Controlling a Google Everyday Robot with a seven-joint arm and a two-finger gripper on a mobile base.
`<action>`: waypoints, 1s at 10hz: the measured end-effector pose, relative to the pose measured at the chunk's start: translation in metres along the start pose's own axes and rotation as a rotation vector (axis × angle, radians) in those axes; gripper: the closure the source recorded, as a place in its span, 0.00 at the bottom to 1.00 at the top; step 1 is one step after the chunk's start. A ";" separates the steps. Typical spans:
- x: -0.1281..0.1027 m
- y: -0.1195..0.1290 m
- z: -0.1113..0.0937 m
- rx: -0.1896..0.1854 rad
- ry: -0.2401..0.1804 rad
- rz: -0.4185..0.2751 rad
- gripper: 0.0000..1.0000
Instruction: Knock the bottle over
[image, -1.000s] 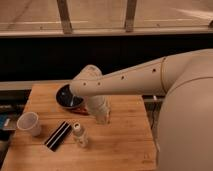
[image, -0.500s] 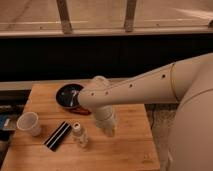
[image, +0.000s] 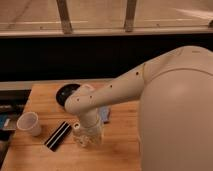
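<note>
1 white cup (image: 29, 123) stands near the left edge of the wooden table (image: 45, 155) and serves as the reference. The bottle (image: 77, 129) is to the right of the cup, with 1 black striped bar (image: 57, 135) lying between them. The gripper (image: 89, 137) is above the table, right of the cup, against the bottle's right side and partly covering it. The gripper's state cannot be determined. 1 black bowl (image: 65, 92) sits behind and to the right of the cup.
</note>
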 end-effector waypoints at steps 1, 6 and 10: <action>0.000 0.010 0.001 -0.005 0.008 -0.020 1.00; -0.028 0.104 -0.015 -0.052 0.000 -0.170 1.00; -0.098 0.151 -0.060 -0.077 -0.105 -0.219 1.00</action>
